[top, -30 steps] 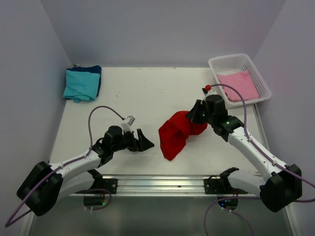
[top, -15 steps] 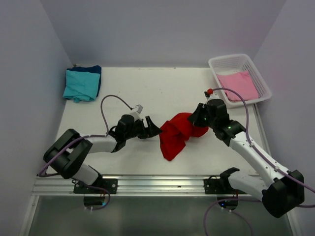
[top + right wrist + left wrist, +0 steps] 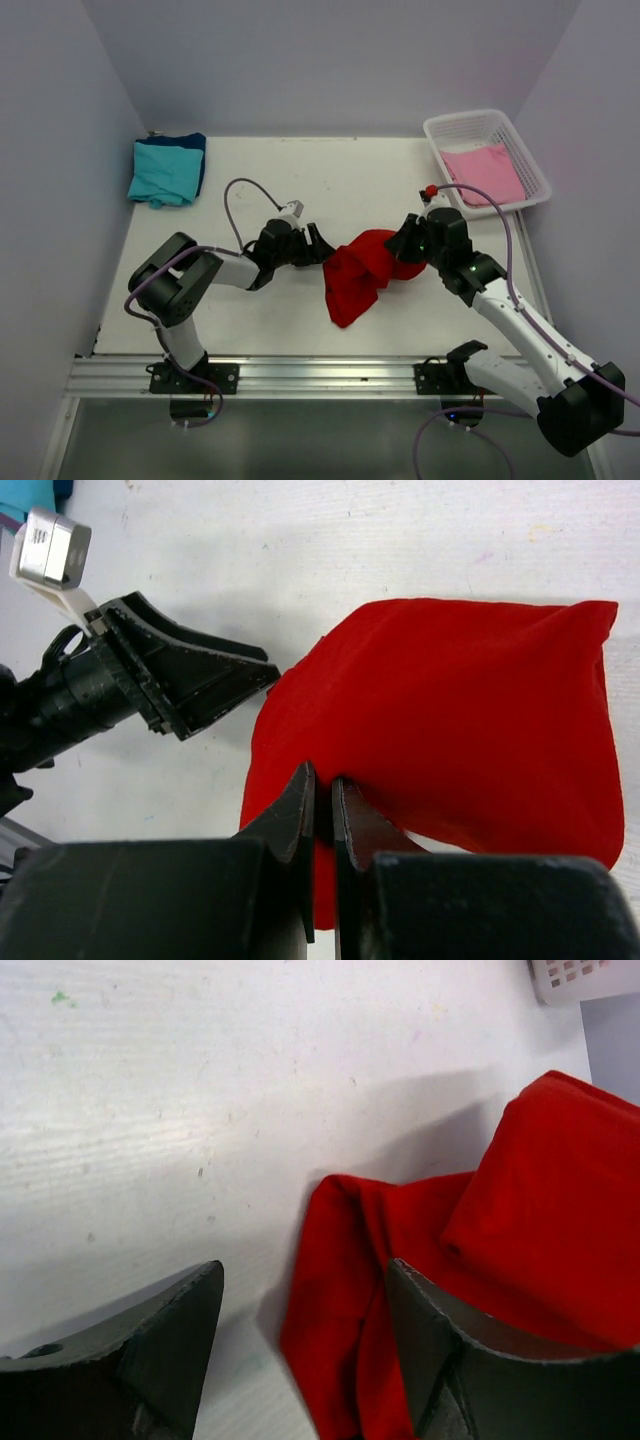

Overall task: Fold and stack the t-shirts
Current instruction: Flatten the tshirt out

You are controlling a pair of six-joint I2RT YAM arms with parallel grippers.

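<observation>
The bright red t-shirt [image 3: 358,272] lies bunched in the middle of the white table; it also shows in the left wrist view [image 3: 470,1290] and the right wrist view [image 3: 450,700]. My right gripper [image 3: 324,780] is shut on the shirt's right edge and holds it lifted; in the top view the right gripper [image 3: 400,240] sits at the shirt's right end. My left gripper [image 3: 320,245] is open, its fingers [image 3: 160,1350] straddling the shirt's left edge and starting to close. A teal t-shirt [image 3: 164,172] lies on a dark blue one [image 3: 196,145] at the far left. A pink t-shirt [image 3: 484,172] lies in the basket.
The white lattice basket [image 3: 532,170] stands at the far right corner. Grey walls close in the table on three sides. The left gripper body [image 3: 150,685] shows in the right wrist view, left of the shirt.
My left arm has reached right, bringing its open gripper up to the red shirt's left edge. My right gripper has shifted slightly, still holding the shirt.
</observation>
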